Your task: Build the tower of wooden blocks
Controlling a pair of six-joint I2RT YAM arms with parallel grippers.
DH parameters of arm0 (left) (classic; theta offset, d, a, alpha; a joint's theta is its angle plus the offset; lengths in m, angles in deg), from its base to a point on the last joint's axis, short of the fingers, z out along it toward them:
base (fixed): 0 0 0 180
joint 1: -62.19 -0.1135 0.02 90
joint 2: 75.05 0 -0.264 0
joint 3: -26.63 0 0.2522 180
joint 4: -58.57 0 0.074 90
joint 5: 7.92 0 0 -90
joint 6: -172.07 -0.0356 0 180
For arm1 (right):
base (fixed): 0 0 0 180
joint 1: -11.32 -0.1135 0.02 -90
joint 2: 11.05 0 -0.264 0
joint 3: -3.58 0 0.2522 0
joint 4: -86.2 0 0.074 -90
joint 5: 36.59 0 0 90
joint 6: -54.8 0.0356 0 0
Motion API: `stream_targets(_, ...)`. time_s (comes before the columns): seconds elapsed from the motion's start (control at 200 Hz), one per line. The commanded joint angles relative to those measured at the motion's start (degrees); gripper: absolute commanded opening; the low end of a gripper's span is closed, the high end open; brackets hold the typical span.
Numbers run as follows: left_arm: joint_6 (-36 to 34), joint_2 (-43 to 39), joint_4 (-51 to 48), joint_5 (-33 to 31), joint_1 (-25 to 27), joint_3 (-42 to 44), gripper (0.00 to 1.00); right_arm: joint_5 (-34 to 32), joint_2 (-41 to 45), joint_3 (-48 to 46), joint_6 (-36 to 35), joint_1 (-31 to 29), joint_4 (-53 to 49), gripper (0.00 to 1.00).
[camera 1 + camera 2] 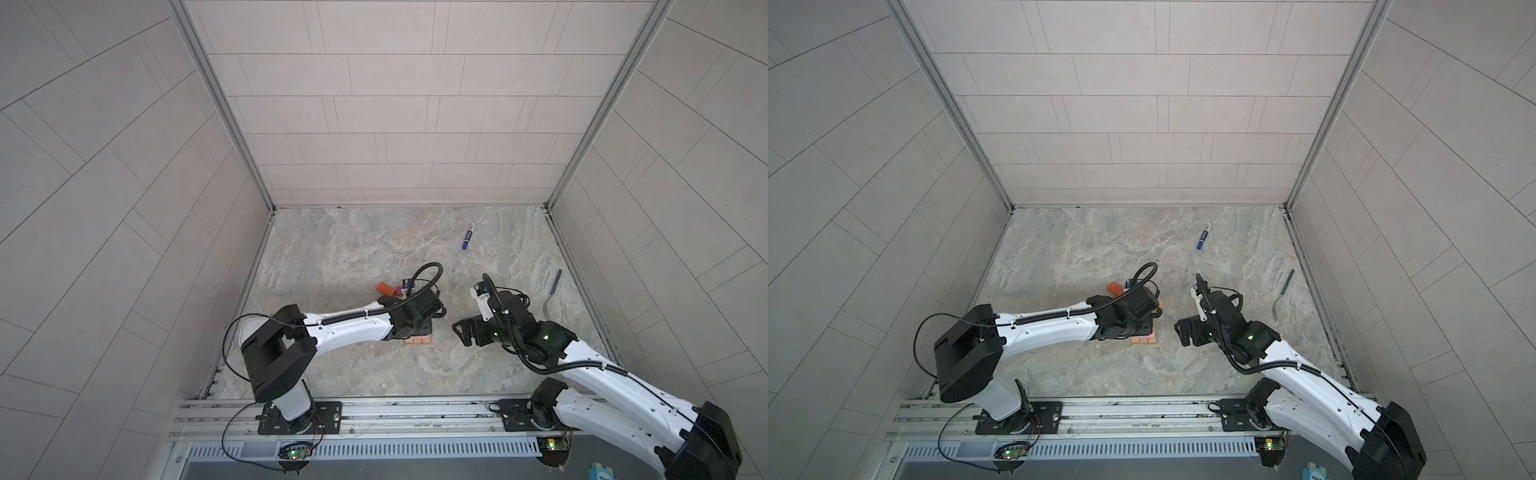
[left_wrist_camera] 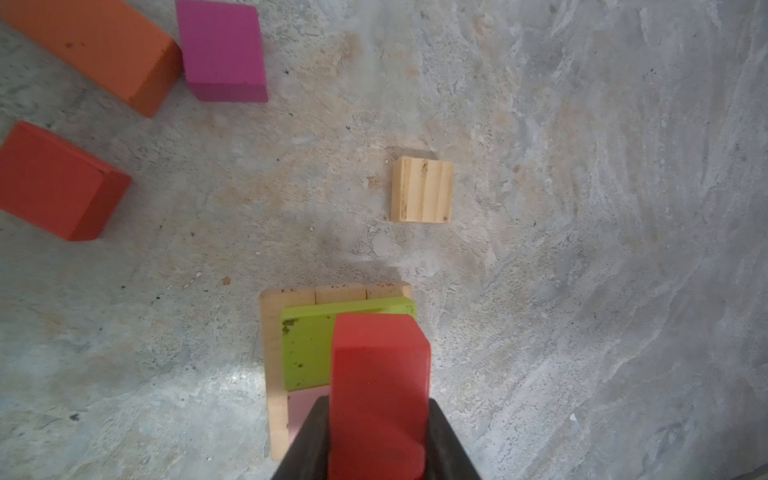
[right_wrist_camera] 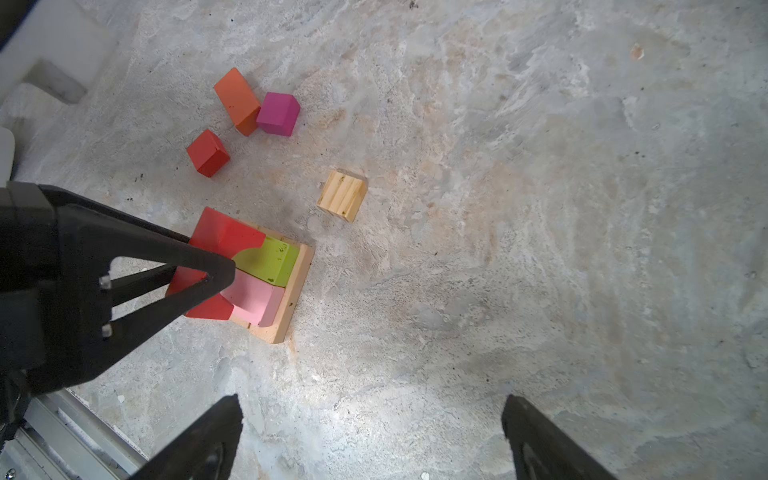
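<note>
Four loose blocks lie on the grey marbled tabletop [image 1: 332, 249] beyond my left arm. An orange wooden brick [image 3: 237, 99] sits farthest left, with a magenta wooden cube [image 3: 277, 113] right against its end. A red wooden cube [image 3: 208, 153] is near them but apart, and a small plain tan wooden block [image 3: 342, 196] lies on its own, closer to the middle.

Next comes the wood block tower. Its flat square base of tan wooden planks [image 3: 297, 291] is laid edge to edge. A lime-green wooden brick [image 3: 270, 262] and a pink wooden brick [image 3: 249, 297] lie on top of it, side by side and touching.

My left gripper [image 2: 378, 440] is clamped tight on a red wooden arch [image 2: 380, 374], one finger on each side. It holds the arch over the two bricks, and both colours show through the curved cut-out. I cannot tell whether the arch touches them.

To the right, my right gripper [image 3: 371, 415] hangs above bare tabletop near the tower, jaws spread wide, with nothing in them.

Farther back toward the rear wall lies a blue marker pen with a white end [image 1: 467, 237]. Near the right edge is a dark slim pen-like tool [image 1: 555, 282]. Both are well apart from the blocks.
</note>
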Motion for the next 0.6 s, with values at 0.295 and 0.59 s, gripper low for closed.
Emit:
stream_targets(0.295, -0.12, 0.62, -1.08, -1.21, 0.80, -0.39, 0.13, -0.11, 0.59, -0.71, -0.07, 0.19, -1.20, 0.99)
stream_targets(0.59, -0.48, 0.66, -1.26, -2.33, 0.82, -0.39, 0.13, 0.20, 0.65, -0.54, -0.21, 0.28, -1.28, 0.99)
